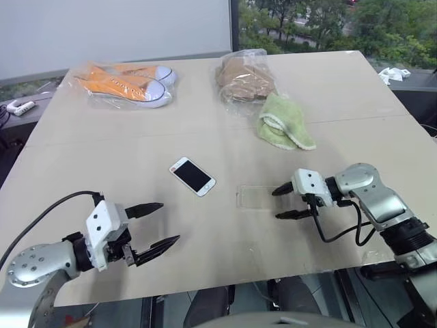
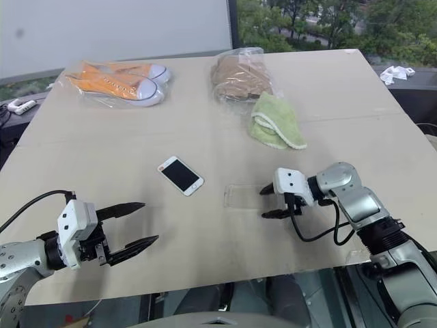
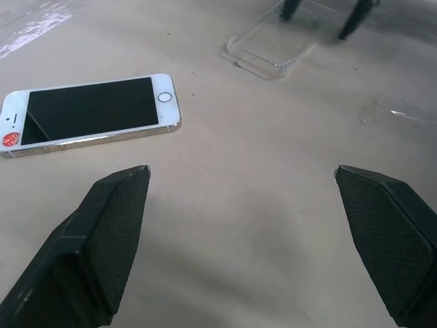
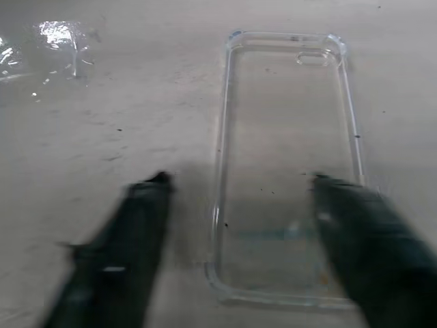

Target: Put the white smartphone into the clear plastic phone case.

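Left gripper (image 1: 156, 224) hangs spread, right gripper (image 1: 285, 202) gapes beside the case (image 1: 254, 198), empty; right gripper gripping the case looks next.

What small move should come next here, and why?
Probably the open right gripper should close on the edge of the empty clear plastic phone case; the white smartphone lies untouched beside it, and the open left gripper waits.

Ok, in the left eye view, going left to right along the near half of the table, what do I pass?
Left tool, open → white smartphone, lying flat → clear plastic phone case, flat on the table → right tool, open, right beside the case.
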{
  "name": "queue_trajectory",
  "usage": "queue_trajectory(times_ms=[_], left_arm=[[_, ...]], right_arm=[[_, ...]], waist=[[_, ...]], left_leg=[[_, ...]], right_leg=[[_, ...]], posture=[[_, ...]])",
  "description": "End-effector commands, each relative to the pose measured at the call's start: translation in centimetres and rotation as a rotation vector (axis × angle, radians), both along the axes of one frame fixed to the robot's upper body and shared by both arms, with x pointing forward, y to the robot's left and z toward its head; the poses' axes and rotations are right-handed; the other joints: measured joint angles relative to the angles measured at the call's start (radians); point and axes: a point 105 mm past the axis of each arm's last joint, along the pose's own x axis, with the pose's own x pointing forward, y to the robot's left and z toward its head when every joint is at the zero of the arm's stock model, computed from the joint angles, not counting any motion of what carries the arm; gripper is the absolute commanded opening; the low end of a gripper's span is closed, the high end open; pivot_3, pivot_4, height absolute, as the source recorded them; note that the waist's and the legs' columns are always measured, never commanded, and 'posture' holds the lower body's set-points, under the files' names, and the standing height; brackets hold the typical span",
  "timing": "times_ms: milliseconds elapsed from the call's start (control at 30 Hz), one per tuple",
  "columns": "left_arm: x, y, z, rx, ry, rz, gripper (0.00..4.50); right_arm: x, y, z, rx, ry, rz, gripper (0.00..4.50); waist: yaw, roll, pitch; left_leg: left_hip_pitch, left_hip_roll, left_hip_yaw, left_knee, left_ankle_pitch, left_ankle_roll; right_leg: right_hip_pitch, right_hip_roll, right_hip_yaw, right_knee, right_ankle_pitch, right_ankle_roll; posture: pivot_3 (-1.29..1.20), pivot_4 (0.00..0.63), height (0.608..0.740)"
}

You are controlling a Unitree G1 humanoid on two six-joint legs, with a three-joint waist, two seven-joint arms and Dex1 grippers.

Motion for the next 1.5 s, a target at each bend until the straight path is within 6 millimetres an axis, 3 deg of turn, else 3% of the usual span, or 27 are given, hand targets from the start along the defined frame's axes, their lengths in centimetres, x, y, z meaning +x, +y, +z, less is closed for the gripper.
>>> queue_trajectory(times_ms=[33, 233, 333, 500, 633, 867, 933, 1167, 1500], left_arm=[[0.0, -0.1, 0.6, 0.008, -0.024, -0.009, 4.5], [1.2, 0.2, 0.9, -0.044, -0.047, 0.075, 4.5], [1.6, 0.6, 0.9, -0.066, -0.046, 0.132, 4.5], [2.9, 3.1, 0.8, -0.082, -0.039, 0.324, 4.5], [2.3, 4.9, 1.6, -0.069, -0.069, 0.38, 4.5], [0.4, 6.8, 1.2, -0.063, -0.034, 0.402, 4.5], [0.1, 7.1, 1.0, -0.064, -0.028, 0.407, 4.5], [-0.6, 6.8, 0.9, -0.081, -0.021, 0.407, 4.5], [-1.1, 6.9, 0.5, -0.087, -0.008, 0.421, 4.5]], right_arm=[[-0.1, 0.1, 1.9, 0.04, -0.04, 0.021, 4.49], [-0.7, 1.0, 4.3, 0.156, -0.042, -0.005, 4.49], [1.2, 2.4, 5.6, 0.24, -0.129, -0.119, 4.49], [2.7, 6.2, 6.6, 0.346, -0.119, -0.267, 4.49], [2.6, 10.6, 6.1, 0.314, -0.062, -0.374, 4.49], [1.2, 15.4, 5.3, 0.262, -0.012, -0.376, 4.49], [0.8, 16.2, 5.0, 0.245, -0.01, -0.348, 4.49], [2.2, 18.2, 3.6, 0.175, -0.064, -0.404, 4.49], [0.7, 20.3, 2.6, 0.092, -0.022, -0.325, 4.49]], waist=[[0.0, 0.0, 0.0], [0.001, 0.0, 0.0], [-0.003, 0.0, 0.0], [-0.004, 0.0, 0.0], [-0.002, 0.0, 0.0], [-0.004, 0.001, 0.0], [-0.002, 0.001, 0.001], [-0.012, 0.001, 0.001], [-0.029, 0.003, 0.002]], left_leg=[[0.0, 0.0, 0.0, 0.0, 0.0, 0.0], [0.0, 0.0, 0.0, 0.0, 0.0, 0.0], [0.0, 0.0, 0.0, 0.0, 0.0, 0.0], [0.001, 0.0, 0.0, -0.001, 0.0, 0.0], [0.0, 0.0, 0.0, 0.0, 0.0, -0.001], [0.0, 0.0, 0.0, -0.001, 0.0, -0.001], [0.0, -0.001, -0.001, -0.001, 0.0, -0.001], [0.001, -0.001, 0.0, -0.001, 0.0, -0.001], [0.001, -0.001, -0.001, -0.001, 0.0, -0.001]], right_leg=[[0.0, 0.0, 0.0, 0.0, 0.0, 0.0], [0.0, 0.0, 0.0, 0.0, 0.0, 0.0], [0.0, 0.0, 0.0, 0.0, 0.0, 0.0], [-0.001, 0.001, 0.001, 0.002, 0.0, 0.0], [-0.002, 0.001, 0.0, 0.001, 0.0, 0.0], [-0.002, 0.001, 0.0, 0.001, 0.0, 0.0], [-0.002, 0.001, -0.001, 0.001, 0.0, 0.0], [-0.002, 0.001, 0.0, 0.002, 0.0, 0.0], [-0.002, 0.001, 0.0, 0.002, 0.0, 0.0]], posture=[[0.0, 0.15, 0.74], [0.0, 0.15, 0.74], [0.0, 0.15, 0.74], [0.0, 0.15, 0.74], [0.0, 0.15, 0.74], [0.0, 0.15, 0.74], [0.0, 0.15, 0.74], [0.0, 0.15, 0.74], [0.0, 0.15, 0.74]])
